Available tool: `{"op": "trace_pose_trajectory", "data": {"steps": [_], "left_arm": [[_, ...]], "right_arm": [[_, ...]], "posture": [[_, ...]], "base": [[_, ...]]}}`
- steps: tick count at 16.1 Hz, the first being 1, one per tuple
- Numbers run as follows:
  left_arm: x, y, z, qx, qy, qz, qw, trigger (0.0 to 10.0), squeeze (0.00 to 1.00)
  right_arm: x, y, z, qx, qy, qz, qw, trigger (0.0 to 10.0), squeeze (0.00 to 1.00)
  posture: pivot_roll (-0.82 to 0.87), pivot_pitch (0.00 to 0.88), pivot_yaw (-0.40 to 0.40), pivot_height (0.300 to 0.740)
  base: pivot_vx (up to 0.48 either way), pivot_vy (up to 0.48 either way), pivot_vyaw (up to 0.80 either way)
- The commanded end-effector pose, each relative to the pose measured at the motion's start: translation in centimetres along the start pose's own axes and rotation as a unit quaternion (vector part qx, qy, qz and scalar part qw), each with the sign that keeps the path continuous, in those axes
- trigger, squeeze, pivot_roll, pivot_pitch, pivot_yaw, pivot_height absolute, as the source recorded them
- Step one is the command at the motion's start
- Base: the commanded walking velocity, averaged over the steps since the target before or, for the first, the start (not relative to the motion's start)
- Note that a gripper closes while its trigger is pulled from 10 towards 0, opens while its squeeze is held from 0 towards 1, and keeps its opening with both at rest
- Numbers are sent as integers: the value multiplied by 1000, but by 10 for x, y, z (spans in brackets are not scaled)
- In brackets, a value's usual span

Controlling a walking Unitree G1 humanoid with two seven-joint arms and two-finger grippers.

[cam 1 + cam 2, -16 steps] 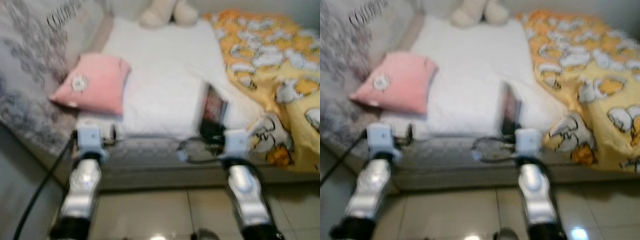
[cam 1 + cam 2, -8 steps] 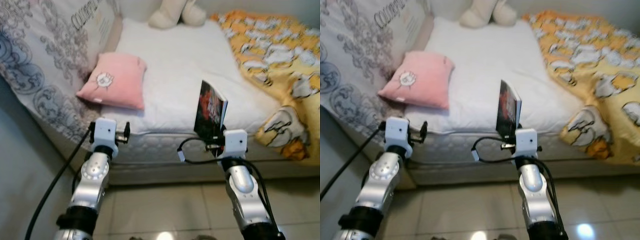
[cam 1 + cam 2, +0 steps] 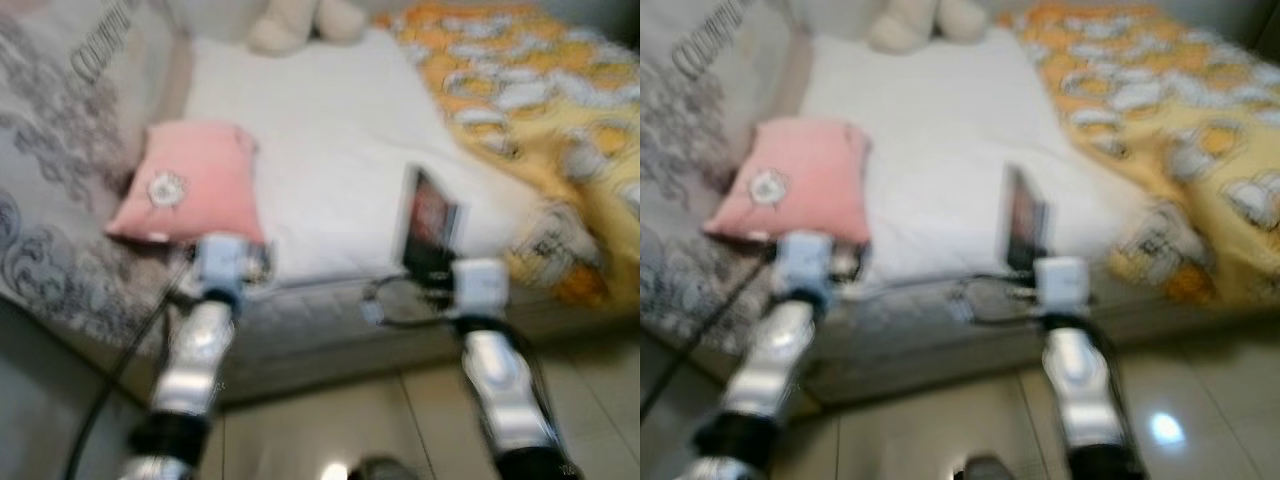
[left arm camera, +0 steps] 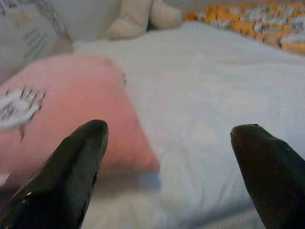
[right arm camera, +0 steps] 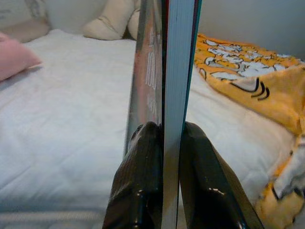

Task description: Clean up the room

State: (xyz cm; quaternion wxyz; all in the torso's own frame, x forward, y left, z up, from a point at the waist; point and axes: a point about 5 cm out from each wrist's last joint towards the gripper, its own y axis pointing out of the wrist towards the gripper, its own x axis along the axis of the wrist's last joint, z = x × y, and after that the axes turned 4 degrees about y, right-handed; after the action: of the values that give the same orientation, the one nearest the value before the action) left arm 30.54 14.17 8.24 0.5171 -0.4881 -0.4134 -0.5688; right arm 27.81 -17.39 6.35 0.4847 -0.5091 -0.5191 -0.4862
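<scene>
Right now we carry a book (image 5: 164, 95) upright in our right gripper (image 5: 164, 157), jaws clenched on its lower edge so the pages stand on end, clear of the white mattress (image 3: 330, 160), presumably to take it off the bed as part of tidying. Our left gripper (image 4: 167, 162) hovers with jaws spread and empty just before the pink pillow (image 3: 190, 190), which lies near the bed's left edge. A yellow patterned blanket (image 3: 540, 110) is bunched along the right side, and a plush toy (image 3: 290, 22) sits at the far end.

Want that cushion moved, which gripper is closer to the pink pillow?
Left. The left gripper hovers open right beside the pink pillow; the right gripper, clamping a book, sits well off.
</scene>
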Motion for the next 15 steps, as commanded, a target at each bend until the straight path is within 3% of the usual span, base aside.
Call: {"op": "trace_pose_trajectory", "data": {"steps": [1,10,12,15], "left_arm": [[0,-2,13,14,12,-1,1000,10000,0],[2,-3,16,45,-9,-2,999,10000,0],[4,-2,17,43,-8,-7,999,10000,0],[18,0,13,30,-21,-35,999,10000,0]], "right_arm": [[17,8,13,18,11,-40,999,0,0],[28,17,18,30,21,-55,998,0,0],[40,25,16,21,43,-70,996,0,0],[92,55,9,4,95,-136,986,0,0]], "posture": [[-137,0,54,723],[-125,0,49,723],[-119,0,49,723],[-105,0,53,723]], "base": [[472,0,0],[465,0,0],[472,0,0],[0,0,0]]}}
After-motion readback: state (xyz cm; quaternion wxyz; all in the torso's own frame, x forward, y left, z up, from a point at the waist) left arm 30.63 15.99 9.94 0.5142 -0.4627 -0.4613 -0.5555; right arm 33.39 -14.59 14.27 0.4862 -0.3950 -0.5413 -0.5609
